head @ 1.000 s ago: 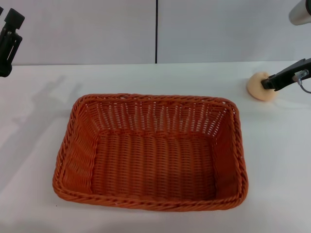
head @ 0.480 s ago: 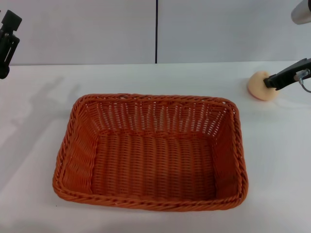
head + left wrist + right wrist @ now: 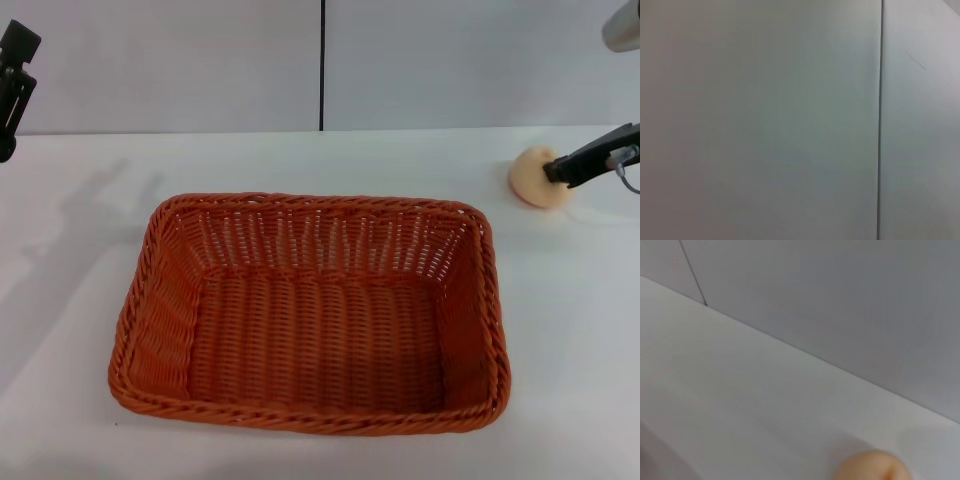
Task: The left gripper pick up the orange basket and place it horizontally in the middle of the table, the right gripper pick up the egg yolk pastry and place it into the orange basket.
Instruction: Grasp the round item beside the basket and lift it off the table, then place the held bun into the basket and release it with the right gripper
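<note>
The orange basket lies flat and empty in the middle of the white table, its long side across my view. The egg yolk pastry rests on the table at the far right, beyond the basket's right corner. My right gripper reaches in from the right edge, and its dark tip overlaps the pastry's right side. In the right wrist view the pastry shows only as a pale peach lump at the edge. My left gripper hangs raised at the far left edge, well clear of the basket.
A grey wall with a dark vertical seam stands behind the table's far edge. The left wrist view shows only this wall and seam. Bare tabletop surrounds the basket on all sides.
My left gripper has drifted only very slightly left towards the frame edge. The right gripper and the pastry have barely shifted. The basket has not moved.
</note>
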`<action>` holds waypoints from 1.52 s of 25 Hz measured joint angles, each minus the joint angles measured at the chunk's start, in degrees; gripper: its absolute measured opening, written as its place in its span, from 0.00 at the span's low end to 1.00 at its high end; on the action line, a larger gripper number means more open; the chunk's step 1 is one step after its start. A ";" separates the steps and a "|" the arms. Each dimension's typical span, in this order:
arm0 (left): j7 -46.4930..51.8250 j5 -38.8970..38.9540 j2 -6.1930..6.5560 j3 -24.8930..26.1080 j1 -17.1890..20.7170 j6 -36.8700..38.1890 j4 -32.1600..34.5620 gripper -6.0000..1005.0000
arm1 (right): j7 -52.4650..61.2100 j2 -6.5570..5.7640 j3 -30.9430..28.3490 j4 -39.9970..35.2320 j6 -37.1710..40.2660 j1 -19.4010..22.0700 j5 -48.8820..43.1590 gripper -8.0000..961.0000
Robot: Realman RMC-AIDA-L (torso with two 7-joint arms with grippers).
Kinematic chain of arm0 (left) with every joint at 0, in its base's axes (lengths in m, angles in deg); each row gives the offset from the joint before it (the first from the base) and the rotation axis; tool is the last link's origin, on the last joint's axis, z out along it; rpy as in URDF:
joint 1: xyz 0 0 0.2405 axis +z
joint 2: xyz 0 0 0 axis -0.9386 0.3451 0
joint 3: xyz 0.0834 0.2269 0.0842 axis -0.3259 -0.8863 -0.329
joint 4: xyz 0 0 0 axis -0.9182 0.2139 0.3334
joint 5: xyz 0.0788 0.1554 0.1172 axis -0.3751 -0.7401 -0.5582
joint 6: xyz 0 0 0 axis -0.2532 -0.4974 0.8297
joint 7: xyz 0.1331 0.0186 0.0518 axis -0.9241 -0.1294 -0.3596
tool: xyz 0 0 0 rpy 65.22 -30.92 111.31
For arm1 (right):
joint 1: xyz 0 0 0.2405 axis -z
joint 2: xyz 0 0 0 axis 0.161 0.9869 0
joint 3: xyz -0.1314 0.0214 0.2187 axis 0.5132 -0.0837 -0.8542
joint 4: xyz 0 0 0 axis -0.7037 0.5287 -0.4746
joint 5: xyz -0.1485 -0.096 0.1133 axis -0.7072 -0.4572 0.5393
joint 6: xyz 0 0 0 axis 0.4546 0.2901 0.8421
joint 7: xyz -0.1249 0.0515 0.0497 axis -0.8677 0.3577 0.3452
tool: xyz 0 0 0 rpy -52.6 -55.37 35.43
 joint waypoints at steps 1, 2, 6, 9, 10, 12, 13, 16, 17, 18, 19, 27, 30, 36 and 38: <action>0.00 0.00 0.00 0.00 0.00 0.00 0.00 0.53 | 0.00 0.00 0.00 0.00 0.00 0.00 0.00 0.05; 0.01 0.00 0.00 -0.01 0.00 0.00 0.00 0.53 | 0.00 0.01 -0.02 -0.43 0.00 0.25 0.11 0.05; 0.02 0.00 0.00 0.01 0.00 0.09 0.00 0.53 | 0.00 0.23 0.40 -3.09 0.03 1.52 1.94 0.05; 0.03 0.00 0.00 0.07 0.00 0.10 0.00 0.53 | -0.79 0.34 0.72 -7.05 0.96 3.51 6.24 0.05; 0.03 0.00 0.00 0.07 0.02 0.10 0.00 0.53 | -1.61 0.34 0.82 -9.45 2.09 4.64 9.26 0.05; 0.03 0.00 0.00 0.08 0.04 0.10 0.00 0.53 | -2.04 0.36 0.98 -10.78 2.79 5.31 10.85 0.04; 0.03 0.00 0.00 0.08 0.06 0.10 0.00 0.53 | -2.40 0.39 1.19 -12.00 3.37 5.89 12.14 0.04; 0.03 0.00 0.00 0.08 0.05 0.01 0.00 0.53 | -3.78 0.56 3.14 -17.27 5.91 8.22 18.42 0.04; 0.03 0.00 0.00 0.08 0.02 -0.14 0.00 0.53 | -4.19 0.57 4.10 -19.07 6.93 9.06 20.54 0.04; 0.03 0.00 0.00 0.08 -0.01 -0.19 0.00 0.53 | -4.67 0.59 5.34 -21.15 8.12 9.89 23.13 0.04; 0.03 0.00 0.00 0.08 -0.06 -0.28 0.00 0.53 | -5.21 0.60 6.58 -23.01 9.59 10.59 25.40 0.04; 0.03 0.00 -0.03 0.24 -0.45 -0.45 0.00 0.53 | -8.44 0.78 21.36 -28.84 14.21 11.21 37.00 0.04; 0.03 0.00 -0.08 0.27 -0.44 -0.50 0.00 0.53 | -8.60 0.73 25.67 -27.69 12.95 10.14 37.06 0.04; 0.03 0.00 -0.09 0.72 -0.31 -0.62 -0.34 0.53 | -8.24 0.82 27.71 -26.84 10.72 10.08 37.42 0.12; 0.01 0.00 -0.05 0.92 -0.30 -0.65 -0.55 0.53 | -8.34 0.83 27.37 -27.24 10.73 10.54 37.72 0.20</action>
